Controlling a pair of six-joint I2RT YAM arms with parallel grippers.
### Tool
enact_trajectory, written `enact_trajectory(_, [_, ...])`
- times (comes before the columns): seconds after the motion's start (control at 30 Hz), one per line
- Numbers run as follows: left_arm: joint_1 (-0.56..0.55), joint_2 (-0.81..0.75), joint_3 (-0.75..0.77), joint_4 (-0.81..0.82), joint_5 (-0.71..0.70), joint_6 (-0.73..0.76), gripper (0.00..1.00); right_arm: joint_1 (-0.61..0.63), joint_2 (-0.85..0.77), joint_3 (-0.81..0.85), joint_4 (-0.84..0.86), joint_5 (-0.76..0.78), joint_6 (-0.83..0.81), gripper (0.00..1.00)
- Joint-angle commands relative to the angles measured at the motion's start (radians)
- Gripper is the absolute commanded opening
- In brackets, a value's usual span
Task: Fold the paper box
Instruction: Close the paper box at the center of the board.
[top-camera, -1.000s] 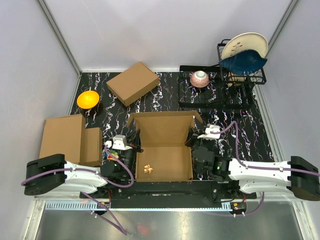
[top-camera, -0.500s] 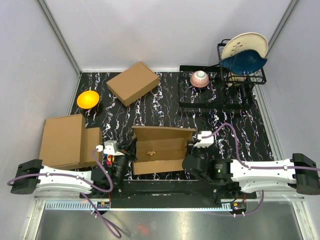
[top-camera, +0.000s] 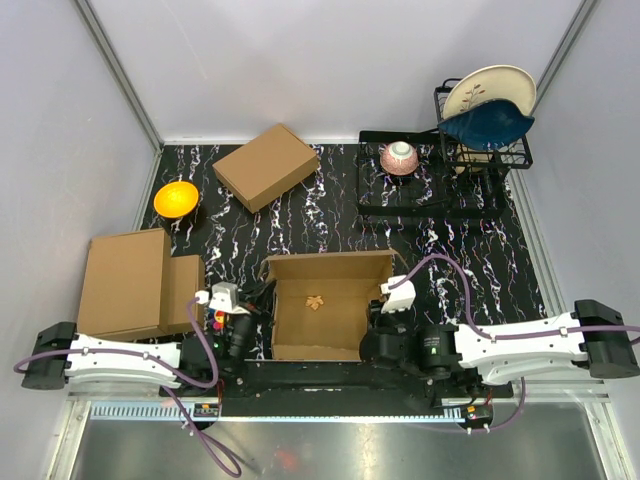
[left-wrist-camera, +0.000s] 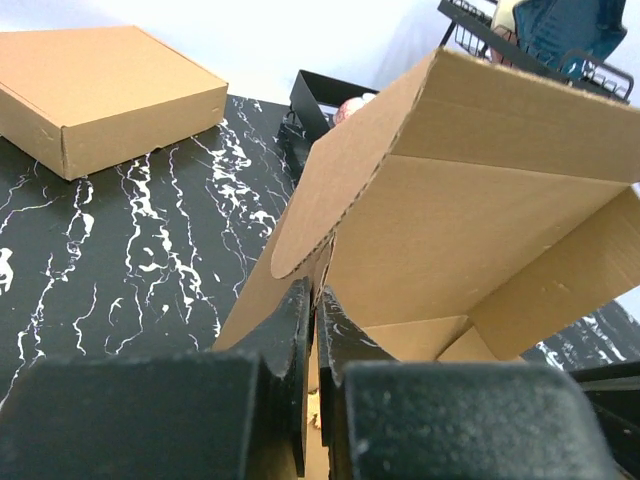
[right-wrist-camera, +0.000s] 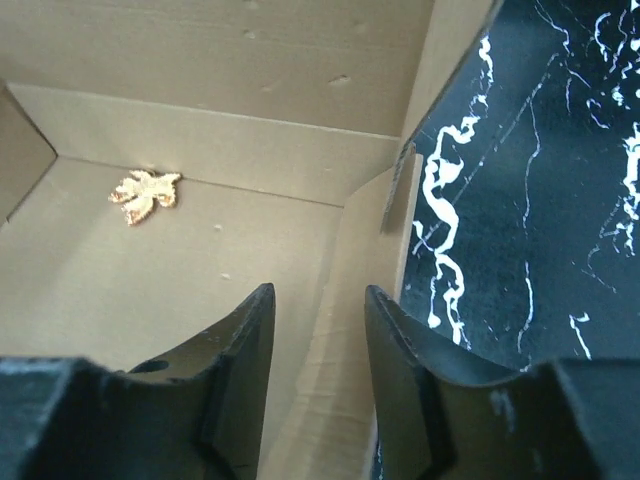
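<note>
The paper box (top-camera: 318, 322) lies open at the near middle of the table, walls up, with its lid flap (left-wrist-camera: 480, 200) raised at the back. My left gripper (top-camera: 266, 314) is shut on the box's left wall; in the left wrist view the cardboard edge is pinched between the two black fingers (left-wrist-camera: 298, 320). My right gripper (top-camera: 376, 326) is open and straddles the box's right wall (right-wrist-camera: 345, 300), with space on both sides of the cardboard. A small golden leaf-shaped scrap (right-wrist-camera: 145, 190) lies on the box floor.
A smaller closed brown box (top-camera: 266, 166) sits at the back left, with an orange bowl (top-camera: 176, 198) beside it. A flat cardboard slab (top-camera: 125, 282) lies at the left. At the back right, a pink bowl (top-camera: 399, 157) rests on a black tray beside a dish rack (top-camera: 485, 150) holding plates.
The box has stayed in much the same place and its lid was already up. My right gripper has opened off the right wall; the left stays shut on the left wall.
</note>
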Motion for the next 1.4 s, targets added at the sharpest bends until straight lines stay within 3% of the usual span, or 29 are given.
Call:
enact_trajectory(0.0, [-0.004, 0.082, -0.118, -0.016, 0.018, -0.01, 0.03, 0.04, -0.024, 0.089, -0.198, 0.044, 0.111, 0.52])
enact_trajectory(0.43, [-0.012, 0.218, -0.133, 0.086, -0.014, -0.021, 0.02, 0.162, -0.134, 0.2, -0.356, 0.201, 0.109, 0.62])
enact_trajectory(0.6, [-0.013, 0.219, -0.12, 0.055, -0.036, -0.033, 0.02, 0.191, -0.142, 0.301, -0.376, 0.229, 0.03, 0.82])
enact_trajectory(0.77, [-0.013, 0.245, -0.109, 0.053, -0.073, -0.046, 0.02, 0.222, -0.14, 0.378, -0.405, 0.248, -0.031, 0.87])
enact_trajectory(0.87, [-0.013, 0.261, -0.109, 0.058, -0.077, -0.049, 0.01, 0.239, -0.151, 0.402, -0.377, 0.249, -0.101, 0.89])
enact_trajectory(1.0, [-0.015, 0.282, -0.1, 0.055, -0.085, -0.055, 0.01, 0.264, -0.186, 0.416, -0.148, 0.216, -0.397, 0.93])
enact_trajectory(1.1, [-0.015, 0.293, -0.098, 0.063, -0.09, -0.055, 0.01, 0.273, -0.203, 0.431, -0.055, 0.194, -0.508, 0.98])
enact_trajectory(1.37, [-0.015, 0.279, -0.103, 0.059, -0.079, -0.055, 0.04, 0.273, -0.208, 0.419, 0.0, 0.297, -0.583, 1.0])
